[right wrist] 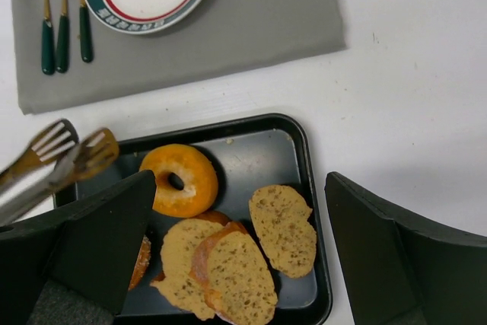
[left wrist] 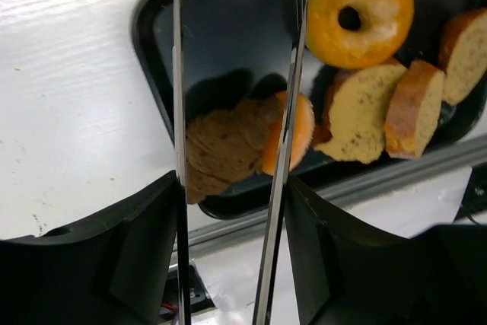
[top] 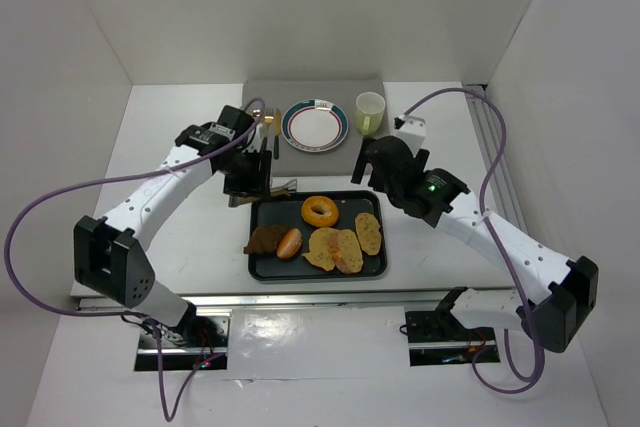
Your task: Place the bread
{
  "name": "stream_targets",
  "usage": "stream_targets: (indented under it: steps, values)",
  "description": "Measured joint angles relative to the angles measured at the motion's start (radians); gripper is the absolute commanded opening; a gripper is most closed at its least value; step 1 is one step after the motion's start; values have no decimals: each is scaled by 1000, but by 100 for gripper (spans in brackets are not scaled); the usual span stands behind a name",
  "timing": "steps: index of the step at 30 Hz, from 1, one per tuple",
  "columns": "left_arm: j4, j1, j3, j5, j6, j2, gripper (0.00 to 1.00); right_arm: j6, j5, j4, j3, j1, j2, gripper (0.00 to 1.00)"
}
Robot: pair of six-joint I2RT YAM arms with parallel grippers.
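Left gripper pinching spread tongs | tips at far-left tray corner — bagel just right and nearer | your left arm closest | right gripper gaping, empty

Left end effector gripping, right end effector spread wide

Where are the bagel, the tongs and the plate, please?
bagel [right wrist: 199,184], right wrist view, right side of its ring.
tongs [right wrist: 90,154], right wrist view, one forked tip.
plate [top: 314,127], top external view, bare white centre.
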Motion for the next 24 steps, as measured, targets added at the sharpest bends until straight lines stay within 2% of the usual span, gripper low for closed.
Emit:
stream_targets:
  steps: [6,10,19,24]
  values:
    - [-2,-74,-6,82,-40,-50,67,-3,5,-4,10,-5,-10,99]
    - [26,-85,-45,146,-85,-67,67,-2,3,-7,10,-5,-10,99]
    - [30,-85,-66,153,-132,-63,67,1,3,-10,9,-5,-10,99]
    - [59,-85,-100,163,-137,-43,62,1,3,-10,9,-5,-8,99]
